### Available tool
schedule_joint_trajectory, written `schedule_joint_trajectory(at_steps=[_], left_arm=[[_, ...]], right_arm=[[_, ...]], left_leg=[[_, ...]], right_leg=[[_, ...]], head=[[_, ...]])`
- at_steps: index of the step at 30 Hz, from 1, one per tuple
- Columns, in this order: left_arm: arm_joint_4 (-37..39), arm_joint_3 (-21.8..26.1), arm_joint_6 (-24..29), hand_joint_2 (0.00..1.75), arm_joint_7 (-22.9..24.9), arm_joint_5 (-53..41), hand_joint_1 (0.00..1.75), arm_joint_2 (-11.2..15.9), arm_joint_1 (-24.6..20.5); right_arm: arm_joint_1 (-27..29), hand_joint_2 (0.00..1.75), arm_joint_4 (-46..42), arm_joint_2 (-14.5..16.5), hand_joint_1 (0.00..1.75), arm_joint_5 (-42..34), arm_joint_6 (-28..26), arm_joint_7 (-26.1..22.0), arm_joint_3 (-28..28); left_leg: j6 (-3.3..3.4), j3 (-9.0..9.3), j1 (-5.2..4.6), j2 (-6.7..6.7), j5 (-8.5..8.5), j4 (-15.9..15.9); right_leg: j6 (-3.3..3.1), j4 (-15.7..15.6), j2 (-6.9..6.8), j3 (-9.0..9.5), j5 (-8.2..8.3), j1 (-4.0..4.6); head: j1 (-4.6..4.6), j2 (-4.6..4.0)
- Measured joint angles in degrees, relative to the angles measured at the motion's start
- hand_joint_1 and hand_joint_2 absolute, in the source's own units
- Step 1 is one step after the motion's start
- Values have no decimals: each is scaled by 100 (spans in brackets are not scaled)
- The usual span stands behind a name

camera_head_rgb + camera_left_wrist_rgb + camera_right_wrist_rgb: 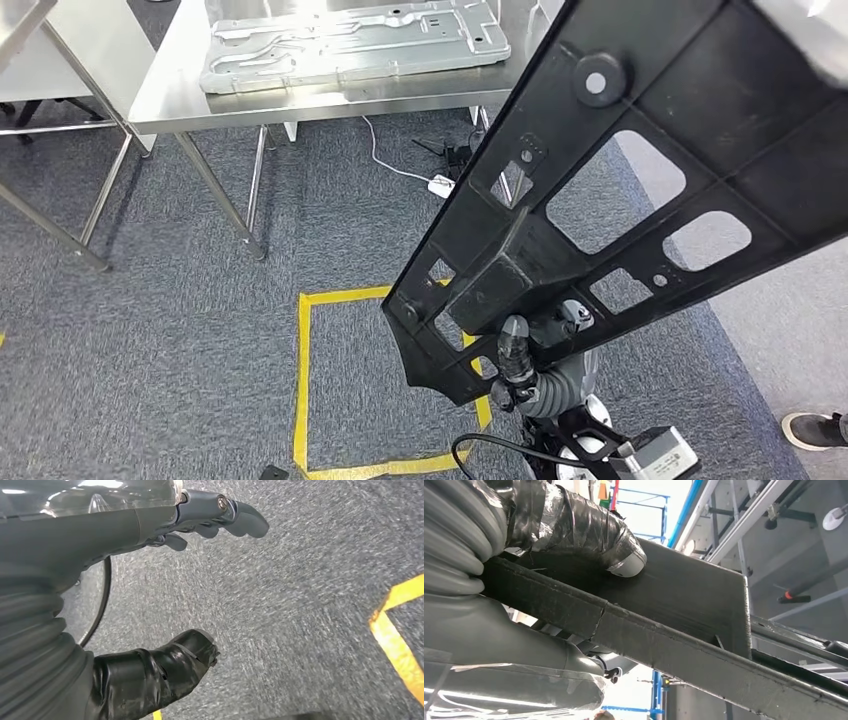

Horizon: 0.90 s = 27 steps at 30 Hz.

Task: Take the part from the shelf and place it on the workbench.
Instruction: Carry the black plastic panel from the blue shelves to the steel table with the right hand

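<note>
— Right hand (530, 365) down at six o'clock: what is it doing?
— Grasping the black part (640, 190) by its lower edge; in the right wrist view the taped thumb (589, 535) presses on one face and the fingers (524, 645) lie under the other.
— And the part itself?
— Held up in the air, a flat black frame with cut-outs, tilted and running from six o'clock up toward two o'clock, above the grey carpet (200, 300).
— Left hand (200, 520)?
— Released, fingers apart, nothing in it, hanging over the carpet.
— Further out?
— Yellow tape square (305, 380) on the floor, then the steel surface (170, 90) at eleven o'clock carrying a grey metal panel (350, 45).
</note>
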Motion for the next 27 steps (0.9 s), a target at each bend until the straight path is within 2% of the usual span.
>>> schedule_joint_trajectory(at_steps=[1,2,3,4,5,8,10,11,13,14,15,16,17,18,19,20,21,24,26,27], left_arm=[[0,-1,0,175,0,9,0,2,10],[0,-1,0,175,0,18,0,4,14],[0,-2,0,175,0,27,0,6,11],[0,-7,0,175,0,36,0,8,4],[0,-16,0,175,0,40,0,8,-6],[-2,-40,1,175,0,56,0,9,-5],[-5,-45,3,175,-1,69,0,11,4],[-7,-52,4,175,-2,74,0,12,0],[-7,-78,5,175,-2,79,0,13,-12],[-7,-90,4,175,-2,83,0,13,-11],[-7,-99,4,175,-2,87,0,13,-4],[-7,-103,4,175,-2,91,0,13,3],[-7,-107,4,175,-2,91,0,13,8],[-7,-112,4,175,-2,91,0,13,10],[-7,-116,4,175,-2,90,0,13,3],[-8,-120,5,175,-2,90,0,13,-5],[-9,-122,5,175,-2,90,0,13,-11],[-13,-123,6,175,-2,90,0,15,-19],[-15,-124,6,175,-2,90,0,19,-28],[-15,-125,5,175,-2,91,0,19,-29]], right_arm=[[2,175,3,0,175,-1,0,0,0],[3,175,5,0,175,-2,0,0,0],[3,175,8,0,175,-3,0,0,0],[-1,175,9,0,175,-4,0,0,0],[-4,175,12,0,175,-4,1,0,0],[-7,175,22,0,175,-6,5,-1,0],[-12,175,23,0,175,-7,7,-2,-1],[-15,175,22,0,175,-8,7,-4,-1],[-10,175,31,0,175,-10,7,-5,-2],[-1,175,38,-1,175,-11,7,-5,-2],[8,175,46,-1,175,-13,7,-4,-2],[12,175,51,-2,175,-14,7,-4,-2],[12,175,54,-2,175,-15,7,-4,-2],[11,175,55,-2,175,-15,7,-4,-2],[8,175,57,-2,175,-15,7,-4,-2],[8,175,59,-1,175,-15,7,-4,-2],[8,175,62,-1,175,-16,8,-3,-2],[8,175,67,-1,175,-18,8,-4,-2],[6,175,68,0,175,-19,8,-7,-2],[5,175,68,0,175,-19,9,-6,-2]], left_leg=[[3,10,2,1,222,-174],[15,110,2,3,503,-523],[34,236,-5,5,709,-871],[56,370,-19,8,826,-1188],[82,456,-34,9,850,-1372],[171,548,-46,1,772,-1503],[231,633,-16,-4,769,-1587],[257,679,-3,-3,764,-1618],[288,733,-6,-3,722,-1629],[292,760,-6,-3,696,-1627],[291,798,-6,-4,663,-1626],[287,844,-5,-7,629,-1625],[277,901,-5,-10,590,-1623],[258,942,-6,-13,548,-1622],[229,975,-17,-20,501,-1609],[197,992,-26,-26,467,-1608],[163,995,-34,-30,440,-1612],[73,1030,-34,-14,364,-1600],[12,890,-22,5,177,-1247],[-9,713,-16,9,34,-903]], right_leg=[[4,4,8,51,-37,0],[13,8,14,110,-78,-1],[30,6,17,158,-118,4],[57,7,19,192,-155,12],[89,-1,18,209,-180,15],[185,-39,8,236,-221,10],[246,130,4,182,-316,8],[270,376,4,56,-418,3],[298,1105,7,-395,-644,-5],[305,1395,6,-613,-678,-7],[307,1507,6,-750,-604,-8],[303,1399,6,-772,-422,-9],[295,1098,6,-689,-160,-10],[282,733,7,-553,71,-11],[262,394,7,-412,212,-6],[235,172,11,-313,272,-1],[201,77,16,-263,247,7],[86,24,36,-207,192,5],[19,-8,31,-147,168,-9],[-4,-12,24,-123,148,-4]], head=[[0,0],[-1,0],[2,0],[1,1],[3,1],[13,1],[25,1],[33,1],[50,0],[51,1],[54,1],[54,1],[54,1],[55,0],[56,0],[55,0],[49,1],[29,1],[11,1],[3,0]])
